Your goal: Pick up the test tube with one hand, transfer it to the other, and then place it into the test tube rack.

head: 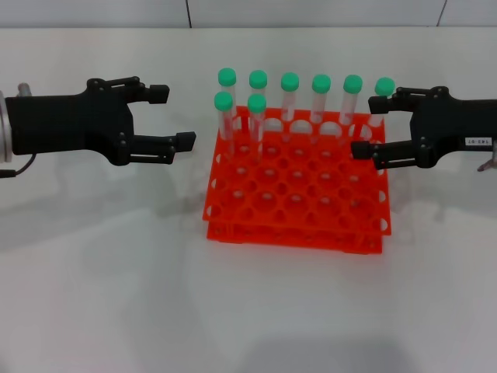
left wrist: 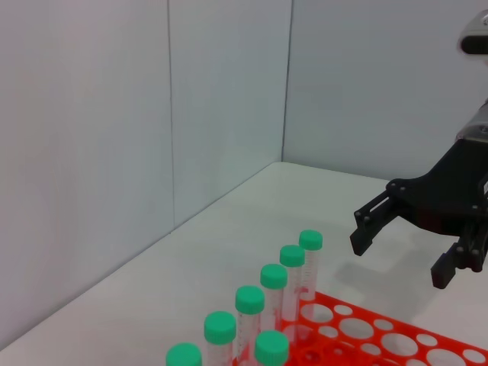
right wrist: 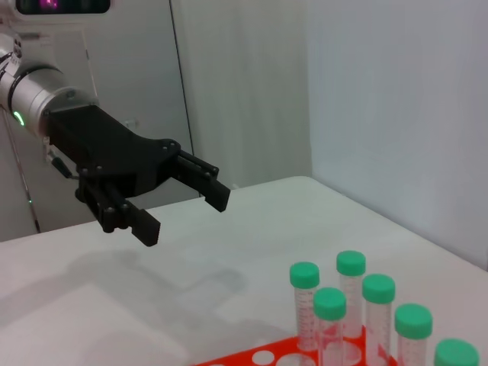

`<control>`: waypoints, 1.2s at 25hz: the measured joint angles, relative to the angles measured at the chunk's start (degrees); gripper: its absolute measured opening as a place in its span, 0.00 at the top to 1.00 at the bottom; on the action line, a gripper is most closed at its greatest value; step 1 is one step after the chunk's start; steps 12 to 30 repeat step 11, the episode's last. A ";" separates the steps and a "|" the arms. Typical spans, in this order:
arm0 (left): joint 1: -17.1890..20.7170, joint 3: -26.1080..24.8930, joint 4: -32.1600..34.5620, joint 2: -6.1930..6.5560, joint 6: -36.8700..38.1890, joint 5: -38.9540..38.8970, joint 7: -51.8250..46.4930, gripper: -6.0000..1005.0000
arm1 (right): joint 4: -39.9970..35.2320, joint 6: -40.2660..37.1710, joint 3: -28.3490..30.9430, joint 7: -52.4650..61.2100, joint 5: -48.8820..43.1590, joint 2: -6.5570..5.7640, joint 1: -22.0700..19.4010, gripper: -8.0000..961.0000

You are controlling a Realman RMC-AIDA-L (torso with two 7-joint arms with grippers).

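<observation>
— On the white table (head: pixel 116 295), what sits in the middle?

— Rack (head: pixel 299 190), orange-red, two tiers, a grid of round holes. Eight green-capped tubes stand upright in it. Six fill the far row, and two more stand just nearer, at the left end.

— Which tube is the task's?

— I cannot tell; they all look the same. Far-left tube (head: pixel 227 97) in the far row is one of them; the near pair starts with a tube (head: pixel 224 116) right at the left edge. None is held by either arm.

— Where is the left gripper (head: pixel 177 116)?

— Left of the rack, above the table, pointing right toward the tubes. Its fingers are spread apart with nothing between them. From the right wrist view it (right wrist: pixel 183 206) shows the same way: two black fingers parted, empty, with a green light on the silver arm behind it.

— And the right gripper (head: pixel 371 126)?

— At the rack's right edge, pointing left. Its fingers are parted as well, empty. The upper finger is close beside the far-right tube (head: pixel 384 97); whether it touches I cannot say. A small white label shows on its body. The left wrist view shows it (left wrist: pixel 400 255) hanging past the far end of the tube row, fingers apart.

— Both arms level?

— Roughly, facing each other across the rack.
</observation>
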 joint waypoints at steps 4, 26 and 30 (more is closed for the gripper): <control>-0.05 0.00 0.01 0.00 -0.07 0.00 0.07 0.13 | -0.15 0.07 0.00 -0.19 0.00 0.16 0.04 0.12; -0.08 0.00 0.03 0.00 -0.17 0.00 0.11 0.13 | 0.01 0.13 0.07 -0.19 0.00 0.22 0.43 0.12; -0.08 0.00 0.03 0.00 -0.17 0.00 0.11 0.13 | 0.01 0.13 0.07 -0.19 0.00 0.22 0.43 0.12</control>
